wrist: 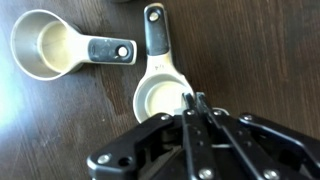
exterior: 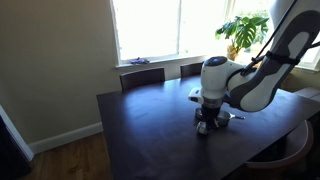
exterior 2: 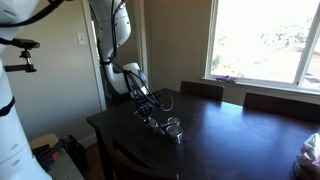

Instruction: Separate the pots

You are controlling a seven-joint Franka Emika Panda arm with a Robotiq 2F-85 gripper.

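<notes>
Nearer measuring cup (wrist: 158, 98): hand (wrist: 196, 108) is pinching its thin rim, jaws nearly together. Shallow grip on slick metal is risking a slip, or it pivoting into another measuring cup (wrist: 48, 45).

Dark wood table (exterior: 150, 130) (exterior 2: 240, 130), its top smooth and glossy in both exterior views. Three measuring cups (exterior 2: 173, 126) rest directly on it near one end, mouths up. In the wrist view one measuring cup lies apart from another; its handle (wrist: 110, 50) points sideways, ending just beside the other's
</notes>
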